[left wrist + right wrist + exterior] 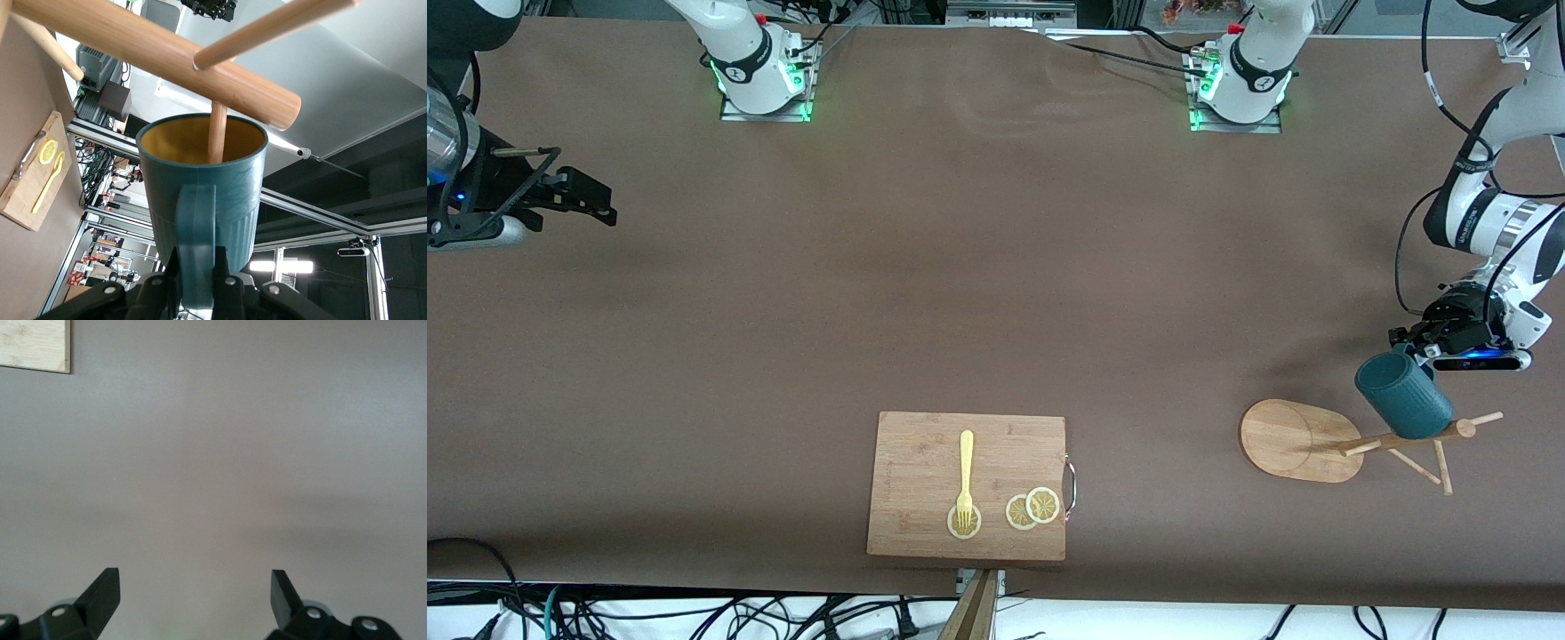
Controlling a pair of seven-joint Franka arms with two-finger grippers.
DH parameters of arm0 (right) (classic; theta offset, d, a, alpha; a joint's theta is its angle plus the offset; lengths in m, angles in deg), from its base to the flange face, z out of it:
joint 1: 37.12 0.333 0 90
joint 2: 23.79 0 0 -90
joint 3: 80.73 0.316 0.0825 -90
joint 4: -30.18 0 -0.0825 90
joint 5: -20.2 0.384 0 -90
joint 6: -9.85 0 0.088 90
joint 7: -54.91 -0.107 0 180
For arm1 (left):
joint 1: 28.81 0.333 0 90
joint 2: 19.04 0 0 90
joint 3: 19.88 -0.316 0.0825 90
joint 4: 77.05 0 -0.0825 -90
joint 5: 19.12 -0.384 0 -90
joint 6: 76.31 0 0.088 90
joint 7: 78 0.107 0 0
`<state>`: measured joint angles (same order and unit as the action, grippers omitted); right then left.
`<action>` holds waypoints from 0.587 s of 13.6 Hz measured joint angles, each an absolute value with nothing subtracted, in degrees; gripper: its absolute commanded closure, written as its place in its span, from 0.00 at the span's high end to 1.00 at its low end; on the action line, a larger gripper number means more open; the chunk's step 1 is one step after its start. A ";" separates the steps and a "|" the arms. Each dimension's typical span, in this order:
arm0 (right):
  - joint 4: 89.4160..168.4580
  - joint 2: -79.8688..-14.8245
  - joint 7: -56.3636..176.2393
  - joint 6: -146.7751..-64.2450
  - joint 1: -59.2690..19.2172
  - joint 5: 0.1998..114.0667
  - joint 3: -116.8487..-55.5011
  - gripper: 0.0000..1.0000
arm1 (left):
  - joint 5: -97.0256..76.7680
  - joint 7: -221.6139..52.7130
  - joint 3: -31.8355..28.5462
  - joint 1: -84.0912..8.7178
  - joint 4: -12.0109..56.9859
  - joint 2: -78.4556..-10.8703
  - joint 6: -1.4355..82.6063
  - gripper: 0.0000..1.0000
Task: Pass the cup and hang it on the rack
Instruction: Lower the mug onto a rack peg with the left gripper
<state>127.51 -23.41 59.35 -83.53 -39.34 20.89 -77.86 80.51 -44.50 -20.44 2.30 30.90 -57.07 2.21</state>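
- Two dark fingers (223, 283) of the left gripper (1414, 342) are seen pinched on the side handle of the small dark teal ribbed cup (1403, 395) with a yellowish-tan inside.
- The cup is held tilted in the air, its mouth turned toward the light bamboo rack (1343, 440), and a thin peg (217, 132) is seen entering the mouth.
- The rack is placed near the table's front edge at the left arm's end, its oval base (1294, 438) on the brown table (996, 293).
- The right gripper (591, 197) is held over the table's edge at the right arm's end, its fingers (100, 593) spread wide with nothing between them; this arm waits.
- A rectangular wooden cutting board (925, 462) is laid at the middle of the front edge, and a yellow fork (966, 476) and lemon slices (1033, 508) are carried on it.
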 measured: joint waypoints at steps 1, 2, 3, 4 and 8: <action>127.51 -23.41 59.35 -83.53 -39.34 20.89 -77.86 1.00 | 80.15 -44.47 -20.56 2.31 30.22 -57.38 2.44 0.11; 127.51 -23.41 59.35 -83.53 -39.34 20.89 -77.86 1.00 | 79.41 -44.43 -20.59 2.32 29.42 -57.56 2.84 0.17; 127.51 -23.41 59.35 -83.53 -39.34 20.89 -77.86 1.00 | 78.76 -44.38 -20.60 2.32 28.88 -57.68 3.17 0.21; 127.51 -23.41 59.35 -83.53 -39.34 20.90 -77.86 1.00 | 78.46 -44.12 -20.64 2.32 28.64 -57.81 3.44 0.24; 127.51 -23.41 59.34 -83.53 -39.34 20.90 -77.86 1.00 | 78.33 -42.29 -21.01 2.36 28.49 -59.21 4.06 0.29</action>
